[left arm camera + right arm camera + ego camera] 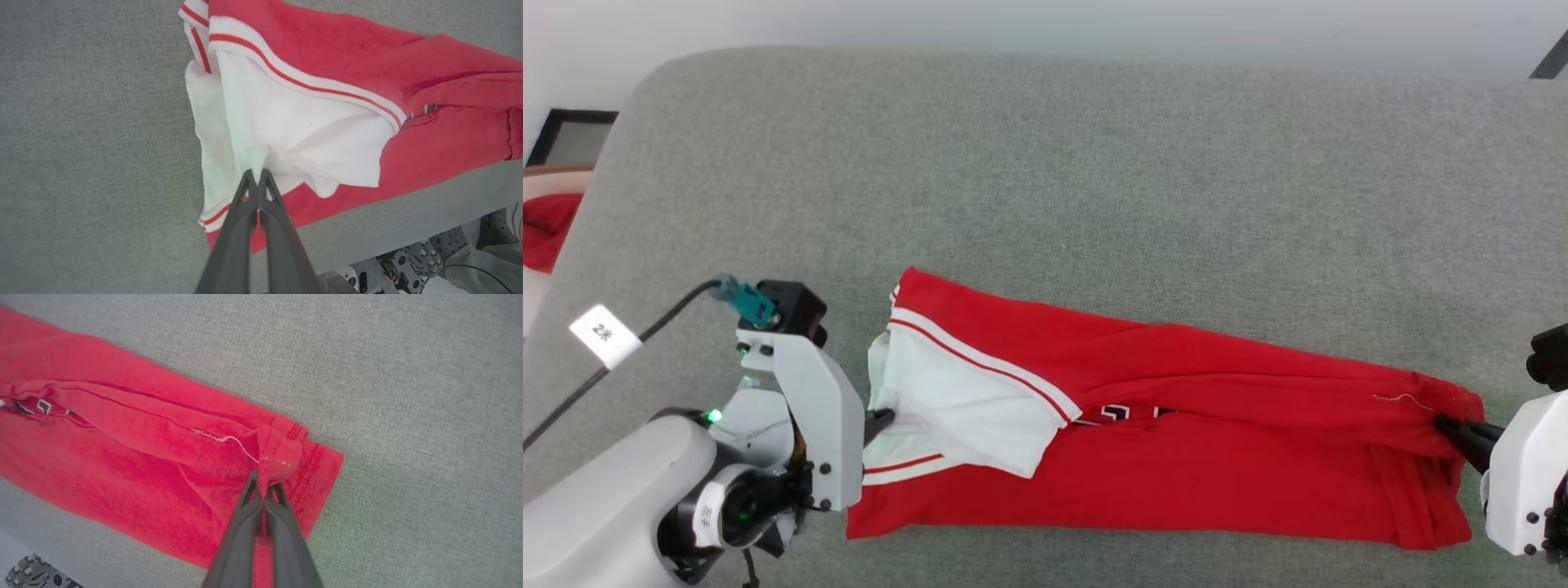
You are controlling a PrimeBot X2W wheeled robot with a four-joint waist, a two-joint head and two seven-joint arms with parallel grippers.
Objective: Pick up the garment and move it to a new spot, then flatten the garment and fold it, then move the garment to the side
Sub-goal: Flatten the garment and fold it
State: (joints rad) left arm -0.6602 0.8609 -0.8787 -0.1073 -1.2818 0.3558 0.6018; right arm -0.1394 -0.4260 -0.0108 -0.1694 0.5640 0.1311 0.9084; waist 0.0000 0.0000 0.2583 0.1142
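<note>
The garment (1176, 441), a red shirt with white striped sleeves, lies folded into a long band across the near part of the grey table (1045, 163). My left gripper (882, 420) is shut on the white sleeve cloth at the band's left end; in the left wrist view the fingertips (256, 175) pinch a tuck of white fabric of the garment (310, 134). At the right end my right gripper (1441, 425) is shut on the red hem. The right wrist view shows its fingers (265, 486) clamping a bunched fold of the garment (122, 457) by a loose white thread.
The grey table surface stretches wide behind and to both sides of the shirt. Something red (547, 229) lies off the table at the far left. A cable with a white tag (605, 335) trails from my left arm. The table's front edge runs just below the shirt.
</note>
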